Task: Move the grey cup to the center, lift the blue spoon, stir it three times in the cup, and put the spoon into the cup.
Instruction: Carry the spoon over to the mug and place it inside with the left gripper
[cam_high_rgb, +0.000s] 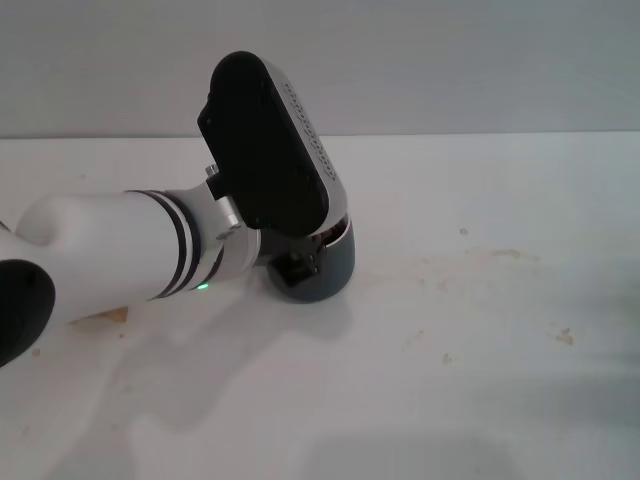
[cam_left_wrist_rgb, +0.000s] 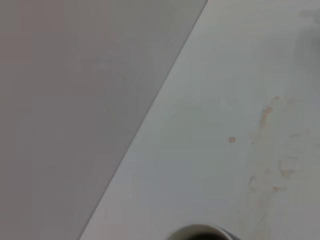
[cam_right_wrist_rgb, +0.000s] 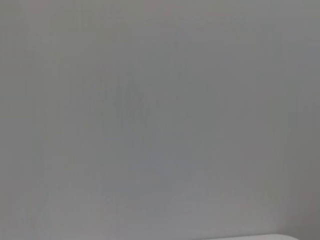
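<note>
Left pincer (cam_high_rgb: 300, 268) sat at grey cup (cam_high_rgb: 335, 265), cup on its right side, near desk (cam_high_rgb: 480, 350) centre (fingers hidden, state unclear); right arm, spoon unseen

A plain grey wall (cam_high_rgb: 480, 60) fills the scene from 9 to 3 o'clock, meeting the white surface (cam_high_rgb: 480, 380) in a straight horizontal line. Faint brownish stains (cam_high_rgb: 500, 255) mark the surface toward 3 o'clock. Soft, even light casts pale shadows toward 6 o'clock.
</note>
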